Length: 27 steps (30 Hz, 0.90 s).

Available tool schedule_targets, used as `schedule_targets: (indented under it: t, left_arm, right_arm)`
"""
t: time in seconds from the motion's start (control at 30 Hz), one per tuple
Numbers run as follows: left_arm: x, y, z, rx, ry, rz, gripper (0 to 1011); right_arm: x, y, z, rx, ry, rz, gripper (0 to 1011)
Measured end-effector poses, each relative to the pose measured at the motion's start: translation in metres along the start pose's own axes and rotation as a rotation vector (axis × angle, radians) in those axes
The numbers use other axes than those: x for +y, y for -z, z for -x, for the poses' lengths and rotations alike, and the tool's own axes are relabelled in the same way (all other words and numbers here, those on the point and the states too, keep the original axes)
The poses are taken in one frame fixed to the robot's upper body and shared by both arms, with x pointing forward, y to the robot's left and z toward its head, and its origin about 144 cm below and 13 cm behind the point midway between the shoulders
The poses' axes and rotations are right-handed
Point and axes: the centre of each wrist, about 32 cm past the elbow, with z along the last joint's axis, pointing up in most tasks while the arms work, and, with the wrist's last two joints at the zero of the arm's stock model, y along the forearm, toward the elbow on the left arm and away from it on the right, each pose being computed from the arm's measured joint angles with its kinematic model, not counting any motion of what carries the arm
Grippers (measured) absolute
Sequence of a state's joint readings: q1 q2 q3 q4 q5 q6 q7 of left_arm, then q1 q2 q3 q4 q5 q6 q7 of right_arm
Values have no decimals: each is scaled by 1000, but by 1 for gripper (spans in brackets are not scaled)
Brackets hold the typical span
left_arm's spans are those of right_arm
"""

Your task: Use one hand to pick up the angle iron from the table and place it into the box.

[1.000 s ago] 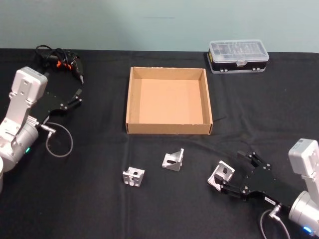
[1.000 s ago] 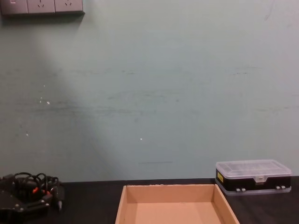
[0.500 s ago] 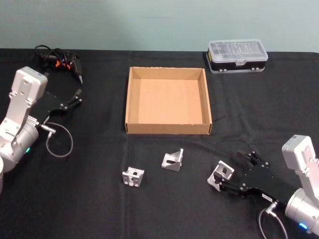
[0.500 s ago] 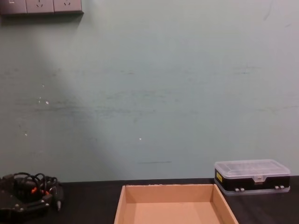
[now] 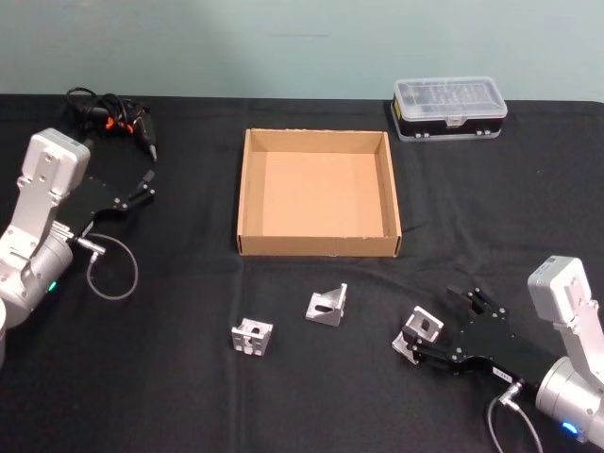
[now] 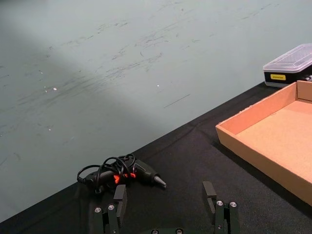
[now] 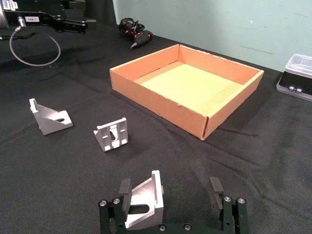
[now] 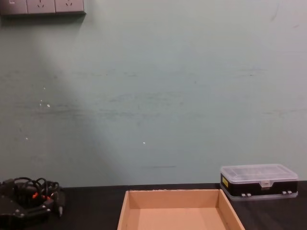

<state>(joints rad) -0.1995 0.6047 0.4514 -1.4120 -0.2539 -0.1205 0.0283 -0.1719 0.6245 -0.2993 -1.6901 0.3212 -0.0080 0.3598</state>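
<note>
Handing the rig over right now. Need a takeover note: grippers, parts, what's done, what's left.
Right gripper: open, low over the table, fingers either side of the rightmost angle iron, not closed on it.
Left gripper: open, parked at the table's left side.
Box: empty.
Middle angle iron and left angle iron: on the table in front of the box.
Done: approach only.
Left: close, lift, carry to the box, release.
</note>
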Motion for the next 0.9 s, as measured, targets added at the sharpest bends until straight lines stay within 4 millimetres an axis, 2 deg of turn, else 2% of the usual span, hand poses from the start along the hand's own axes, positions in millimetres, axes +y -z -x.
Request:
schedule_targets:
  t: [0.13,0.3,0.9]
  left_arm:
    - [0,0,0,0,0,0,1011]
    - [0,0,0,0,0,0,1011]
    - [0,0,0,0,0,0,1011]
  right_arm:
    - [0,0,0,-1,-1,-1,968]
    - [0,0,0,-1,-2,-2,862]
    - [-1,0,0,0,-4,-5,302]
